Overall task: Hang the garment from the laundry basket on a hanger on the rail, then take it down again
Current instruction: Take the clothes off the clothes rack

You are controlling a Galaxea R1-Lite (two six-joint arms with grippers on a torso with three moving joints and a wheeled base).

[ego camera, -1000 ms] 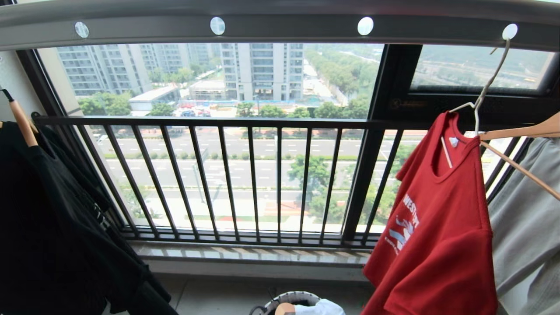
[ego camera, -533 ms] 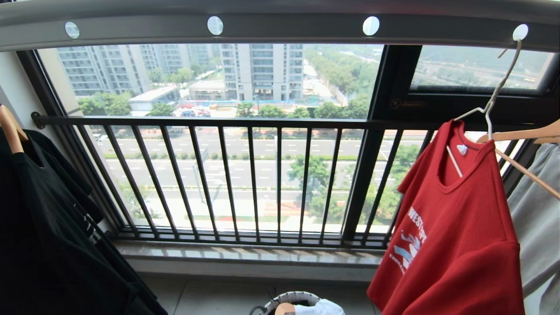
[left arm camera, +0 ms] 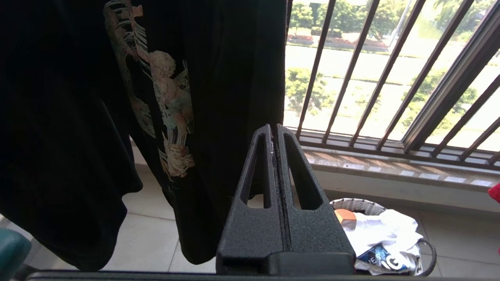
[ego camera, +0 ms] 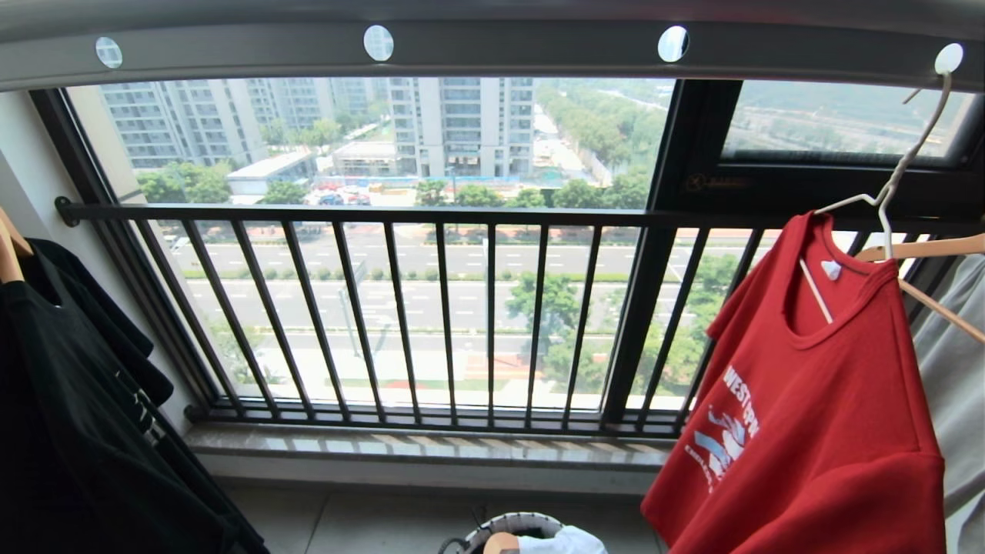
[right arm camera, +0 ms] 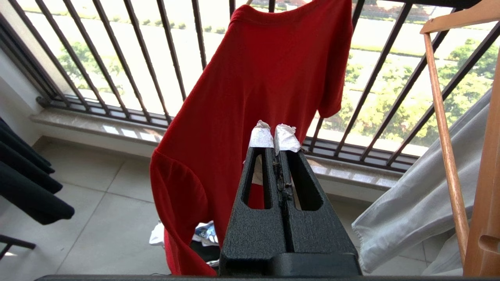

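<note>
Under the rail (ego camera: 508,48), at its right end, the garment (ego camera: 816,431) hangs on the hanger (ego camera: 896,177), hooked through a rail hole. Laundry basket (ego camera: 492,531) on floor below, holding white cloth. Right gripper (right arm camera: 275,134) closed, empty, facing the garment. Left gripper (left arm camera: 274,130) closed, empty, beside black T-shirt (left arm camera: 117,97).

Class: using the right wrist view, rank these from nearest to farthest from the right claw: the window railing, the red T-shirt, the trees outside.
1. Red T-shirt: hanging directly ahead of the shut right claw.
2. Window railing: behind the shirt, above the sill.
3. Trees outside: beyond the bars, far below.
</note>
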